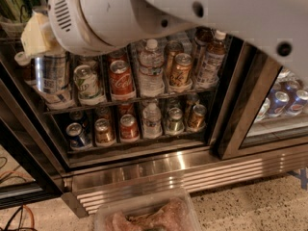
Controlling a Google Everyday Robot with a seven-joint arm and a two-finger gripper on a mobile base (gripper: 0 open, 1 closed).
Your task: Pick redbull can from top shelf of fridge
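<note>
Hand (38, 42) is pinching the redbull can (50, 76) near its top, out in front of the fridge (144, 170). I am judging the lift done, only pulling clear remaining.

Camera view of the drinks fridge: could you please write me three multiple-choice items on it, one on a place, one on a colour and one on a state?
1. Where is the cream tool of the white robot arm?
A. upper left, just above the tall slim silver-and-blue can
B. lower right
C. bottom middle

2. What colour is the short cola can left of the clear water bottle?
A. green
B. red
C. black

3. How does the tall slim silver-and-blue can stand?
A. lying flat
B. tipped far over
C. upright

Answers: 1 A, the tool shows at the top left over that can. 2 B, its body is red. 3 C, its long axis runs vertically.
</note>
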